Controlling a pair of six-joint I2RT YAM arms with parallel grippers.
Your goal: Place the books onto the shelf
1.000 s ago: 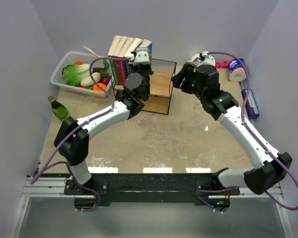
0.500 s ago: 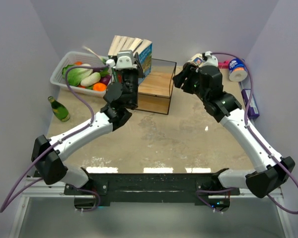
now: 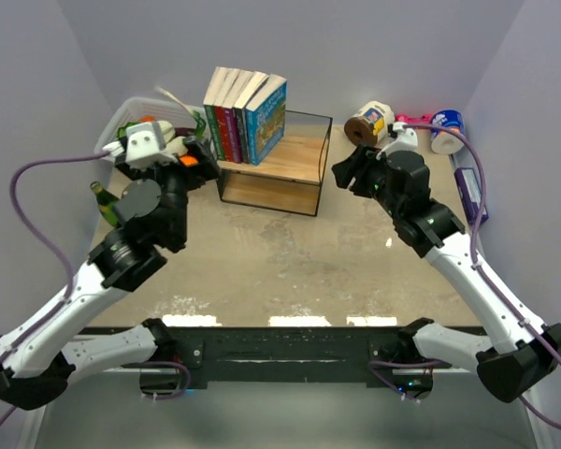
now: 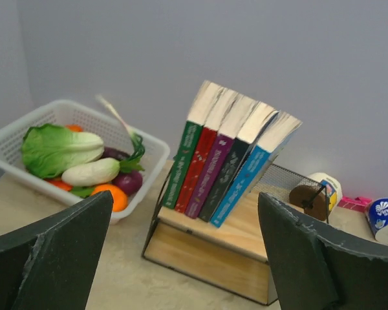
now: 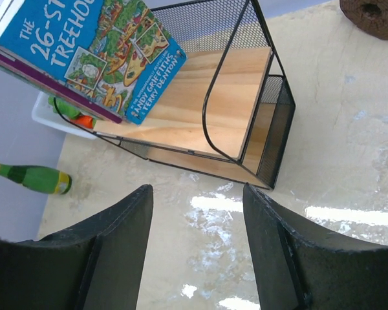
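Well, the books (image 3: 246, 103) lean on the shelf (image 3: 294, 161), light, thin, probably slick; I'd pinch across the spine. Left end effector (image 4: 184, 206) and right end effector (image 5: 195, 194) gape empty.

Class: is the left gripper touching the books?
Apart. In the left wrist view, the left gripper has its jaws open, and the books stand on the shelf well beyond them.
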